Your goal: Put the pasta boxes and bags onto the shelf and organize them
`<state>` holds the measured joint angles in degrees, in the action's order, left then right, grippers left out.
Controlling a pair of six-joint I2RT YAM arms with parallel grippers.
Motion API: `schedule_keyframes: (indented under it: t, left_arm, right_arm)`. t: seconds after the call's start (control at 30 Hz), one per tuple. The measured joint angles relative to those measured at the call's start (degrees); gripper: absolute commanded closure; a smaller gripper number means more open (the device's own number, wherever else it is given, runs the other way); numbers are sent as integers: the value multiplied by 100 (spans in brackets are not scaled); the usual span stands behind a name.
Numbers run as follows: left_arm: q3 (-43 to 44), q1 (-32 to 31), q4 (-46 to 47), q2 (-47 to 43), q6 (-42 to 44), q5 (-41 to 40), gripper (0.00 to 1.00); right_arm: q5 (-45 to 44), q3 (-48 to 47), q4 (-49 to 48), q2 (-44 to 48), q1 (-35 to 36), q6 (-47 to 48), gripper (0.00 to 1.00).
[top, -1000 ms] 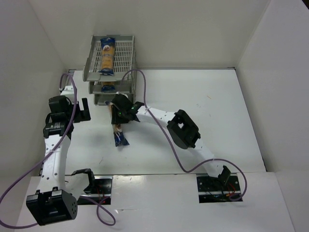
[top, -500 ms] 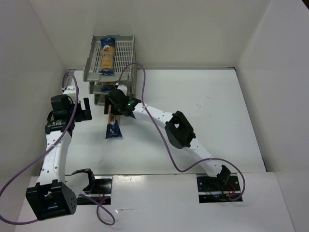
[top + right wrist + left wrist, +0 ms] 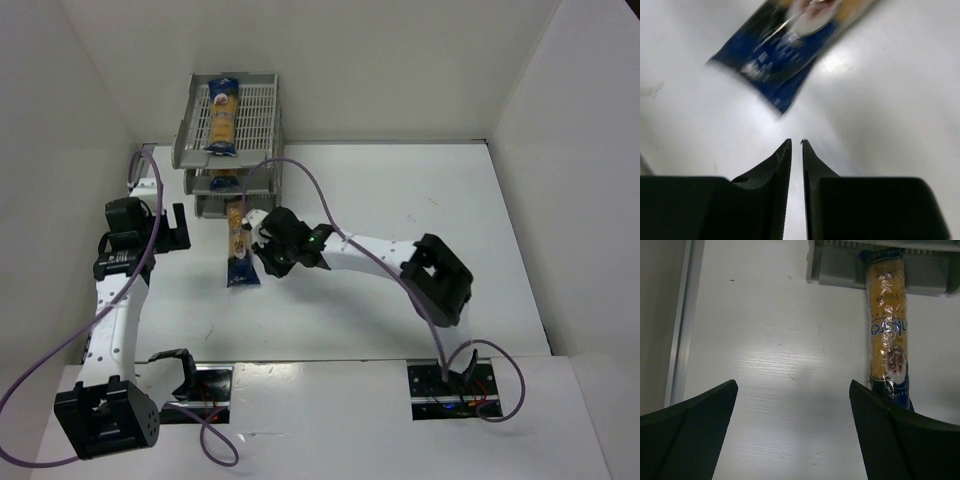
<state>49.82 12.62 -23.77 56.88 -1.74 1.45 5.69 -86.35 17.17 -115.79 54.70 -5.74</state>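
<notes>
1. Above: we see the top packet (image 3: 222, 115) and second packet (image 3: 226, 181) in the shelf (image 3: 262, 105). The third packet (image 3: 238, 250) lies on the table (image 3: 420, 220), tip at the bottom tray.
2. Left wrist: left gripper (image 3: 792, 385) spread wide, empty.
3. Right wrist: right gripper (image 3: 796, 142) nearly closed, holding nothing. We judge only the third packet unplaced.

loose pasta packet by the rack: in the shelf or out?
Out. The packet lies flat on the table, its far end just reaching the shelf at its bottom front edge.

White table (image 3: 420, 200); grey shelf (image 3: 258, 105); pasta packet (image 3: 238, 248) flat.

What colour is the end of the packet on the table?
Dark blue; the packet shows best from the left wrist.
</notes>
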Motion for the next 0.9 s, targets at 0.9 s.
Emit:
schedule_keyframes:
  t: [0.9]
  left_arm:
    - [-184, 0, 87, -380, 46, -133, 1]
  right_arm:
    - [-918, -2721, -660, -2583, 634, 1878, 100]
